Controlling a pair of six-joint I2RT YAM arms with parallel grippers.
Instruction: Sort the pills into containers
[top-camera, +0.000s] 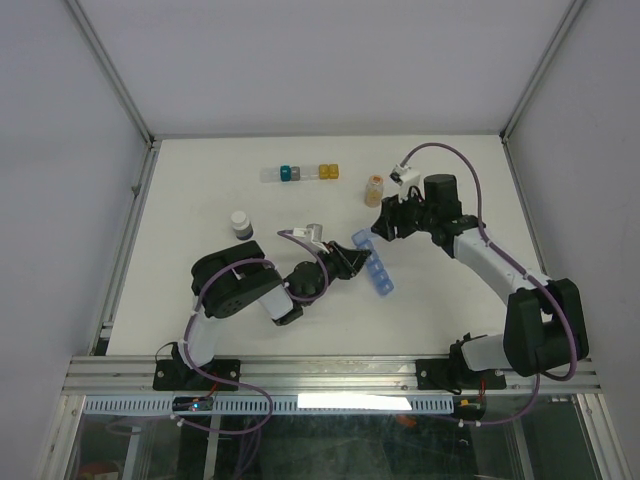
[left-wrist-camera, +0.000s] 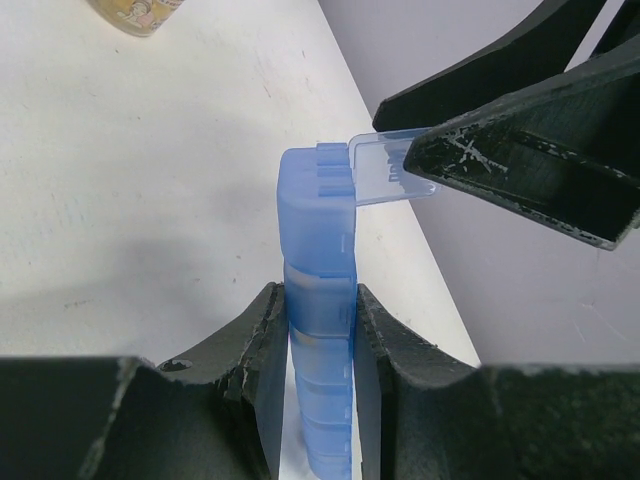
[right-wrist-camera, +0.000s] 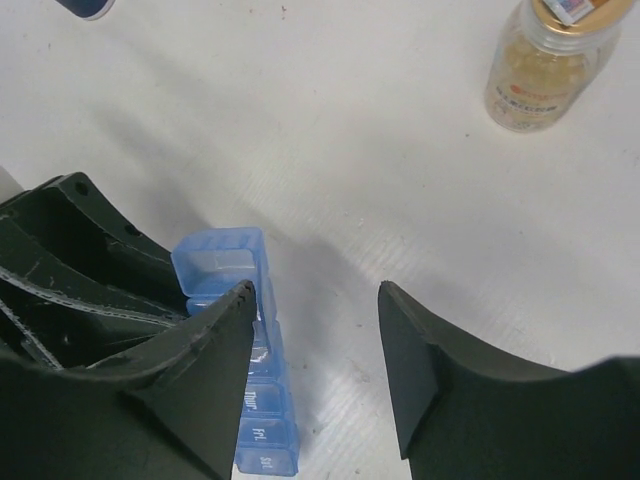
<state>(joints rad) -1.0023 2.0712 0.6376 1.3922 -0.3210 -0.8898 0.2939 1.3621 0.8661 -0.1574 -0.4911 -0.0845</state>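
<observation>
Leftward, left claw (left-wrist-camera: 318, 305) pinches the strip (left-wrist-camera: 318, 230) by its long sides, near mid desk (top-camera: 450, 290). End lid (left-wrist-camera: 385, 172) stands part open, with one finger of the right claw (right-wrist-camera: 315, 292) against it; that claw is spread, gripping nothing. Pills (right-wrist-camera: 535, 80) sit in the capped bottle (right-wrist-camera: 548, 45) just beyond, none sorted yet. Risks: finger slips and the lid snaps shut, or a hard pry twists the strip out of the pinch

Light: bright, even, from overhead; your table (top-camera: 200, 200) reads near white.
Shadows: soft grey, short, beside the strip (right-wrist-camera: 225, 262) in both wrist views.
Glare: white bar on front rail (top-camera: 350, 402).
Focus: left gripper (left-wrist-camera: 318, 325) blurs close to your lens.
</observation>
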